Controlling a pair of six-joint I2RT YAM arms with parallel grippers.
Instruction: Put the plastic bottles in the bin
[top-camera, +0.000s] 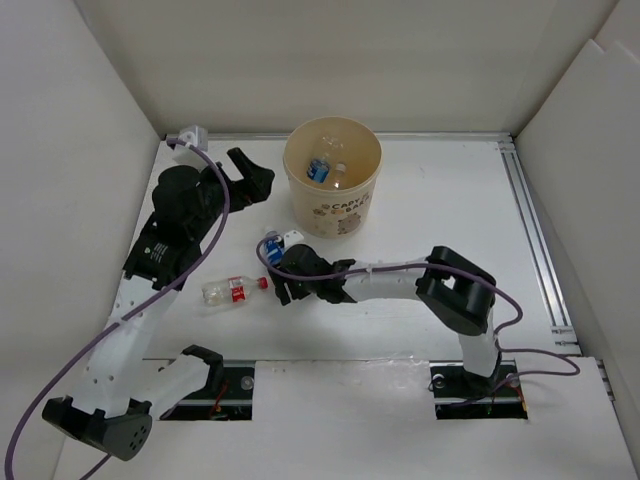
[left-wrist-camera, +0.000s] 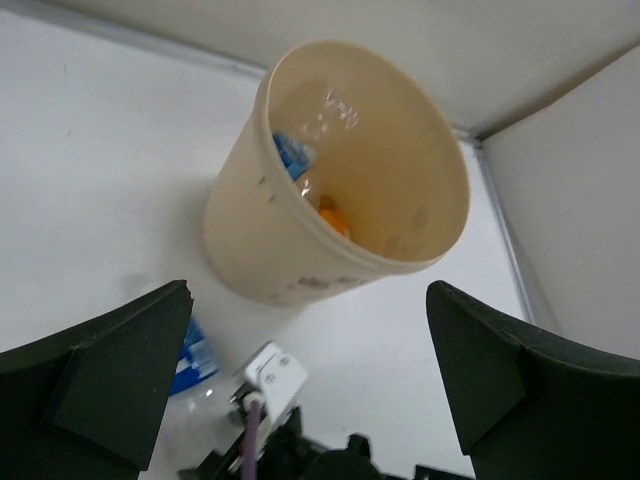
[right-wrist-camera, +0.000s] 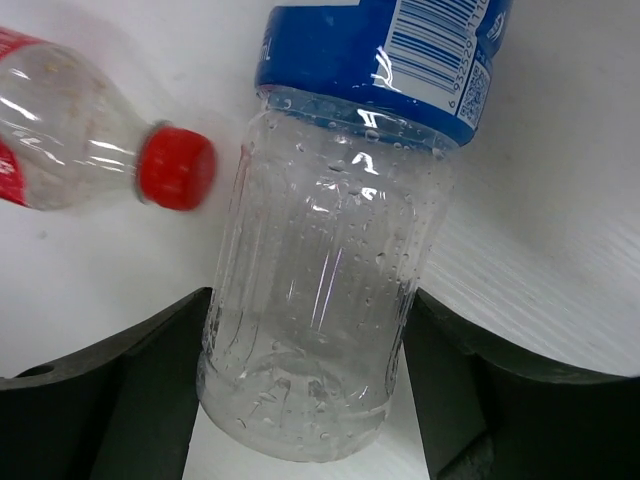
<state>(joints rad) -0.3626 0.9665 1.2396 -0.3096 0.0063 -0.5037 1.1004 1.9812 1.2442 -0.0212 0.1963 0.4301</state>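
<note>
White table (top-camera: 450, 200), right hand (top-camera: 284, 262) around blue-labelled bottle (right-wrist-camera: 330, 280)

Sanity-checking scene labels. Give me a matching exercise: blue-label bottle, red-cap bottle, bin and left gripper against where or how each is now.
1. blue-label bottle
2. red-cap bottle
3. bin
4. left gripper

A. open, empty, near the bin
B. lying on the table, not held
C. between the right gripper fingers
D. upright, bottles inside

Pairs: 1-C, 2-B, 3-D, 4-A
</note>
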